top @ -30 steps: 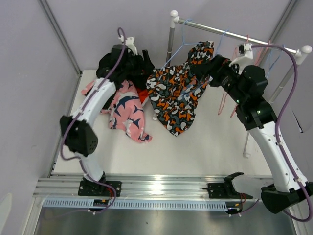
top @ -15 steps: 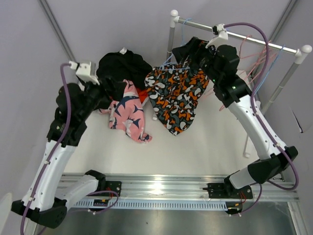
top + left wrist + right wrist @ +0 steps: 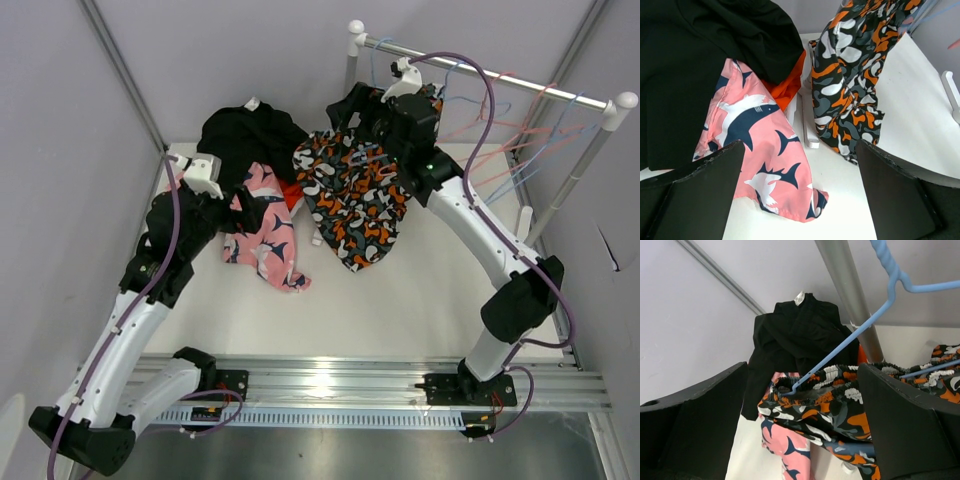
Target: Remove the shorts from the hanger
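The orange, black and white blotch shorts (image 3: 355, 195) hang by their waistband (image 3: 840, 405) from a blue hanger (image 3: 850, 337) at the rail's left end. My right gripper (image 3: 345, 118) is open, its fingers (image 3: 910, 420) either side of that waistband without closing on it. Pink shorts (image 3: 262, 235) with dark sharks, black shorts (image 3: 245, 135) and a strip of orange-red shorts (image 3: 291, 192) lie heaped on the table. My left gripper (image 3: 232, 208) hovers open over the pink shorts (image 3: 755, 145), holding nothing.
The metal rail (image 3: 480, 72) carries several empty blue and pink hangers (image 3: 520, 130) to the right. Its upright post (image 3: 850, 295) stands just behind the blotch shorts, and its white foot (image 3: 809, 125) rests on the table between the piles. Walls close in left and behind.
My left gripper has drawn back from the black pile toward the near left. My right gripper has swung left along the rail to the blotch shorts' waistband.
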`<control>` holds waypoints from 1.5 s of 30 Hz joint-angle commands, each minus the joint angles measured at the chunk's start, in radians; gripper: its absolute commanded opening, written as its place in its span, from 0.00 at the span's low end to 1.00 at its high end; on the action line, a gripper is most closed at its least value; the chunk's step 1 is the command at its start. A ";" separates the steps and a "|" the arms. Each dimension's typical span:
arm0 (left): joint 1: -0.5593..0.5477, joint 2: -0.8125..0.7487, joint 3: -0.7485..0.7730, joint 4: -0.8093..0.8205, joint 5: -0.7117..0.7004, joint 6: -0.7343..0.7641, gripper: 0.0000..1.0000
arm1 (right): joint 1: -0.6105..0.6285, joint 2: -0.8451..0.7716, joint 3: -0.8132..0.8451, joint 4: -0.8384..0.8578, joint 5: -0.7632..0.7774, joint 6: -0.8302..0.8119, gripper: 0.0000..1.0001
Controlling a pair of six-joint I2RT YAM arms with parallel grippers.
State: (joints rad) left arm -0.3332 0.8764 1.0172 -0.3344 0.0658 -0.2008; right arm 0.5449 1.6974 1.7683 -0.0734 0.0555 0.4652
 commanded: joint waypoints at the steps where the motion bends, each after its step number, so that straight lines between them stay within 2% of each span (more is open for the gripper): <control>1: 0.003 -0.033 -0.006 0.064 0.023 0.008 0.99 | 0.015 0.019 0.048 0.106 0.043 -0.022 0.95; 5: 0.008 -0.039 -0.017 0.071 0.028 0.001 0.99 | 0.032 0.047 0.045 0.127 0.056 -0.023 0.91; 7: 0.011 -0.036 -0.019 0.071 0.034 -0.005 0.99 | 0.039 0.064 0.048 0.135 0.063 -0.025 0.83; 12: 0.023 -0.033 -0.019 0.069 0.052 -0.011 0.99 | 0.052 0.074 0.048 0.135 0.073 -0.019 0.45; 13: 0.032 -0.034 -0.022 0.072 0.054 -0.011 0.99 | 0.053 0.067 0.048 0.126 0.079 -0.019 0.30; 14: 0.037 -0.034 -0.025 0.074 0.057 -0.014 0.99 | 0.055 0.062 0.046 0.118 0.084 -0.019 0.23; 15: 0.040 -0.034 -0.023 0.078 0.069 -0.015 0.99 | 0.058 0.055 0.043 0.106 0.093 -0.019 0.12; 18: 0.046 -0.030 -0.026 0.078 0.094 -0.015 0.99 | 0.064 0.004 0.017 0.077 0.116 -0.019 0.00; 21: 0.040 -0.049 -0.038 0.113 0.193 -0.009 0.99 | 0.079 -0.090 -0.052 0.089 0.141 -0.019 0.00; 23: 0.020 -0.063 -0.046 0.142 0.307 -0.006 0.99 | 0.092 -0.160 -0.091 0.090 0.153 -0.022 0.00; 25: -0.045 -0.068 -0.034 0.164 0.371 -0.008 0.99 | 0.101 -0.200 -0.099 0.078 0.170 -0.025 0.00; 29: -0.173 -0.050 0.006 0.207 0.362 -0.025 0.99 | 0.109 -0.289 -0.102 0.038 0.176 -0.010 0.00; 36: -0.352 0.019 -0.064 0.388 0.296 -0.071 0.99 | 0.109 -0.380 -0.112 0.000 0.205 0.046 0.00; 45: -0.483 0.205 -0.071 0.572 0.206 -0.017 0.99 | 0.109 -0.479 -0.148 -0.065 0.244 0.162 0.00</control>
State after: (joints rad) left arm -0.7918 1.0328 0.9443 0.1154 0.3222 -0.2424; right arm 0.6544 1.3018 1.6005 -0.2283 0.2543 0.6151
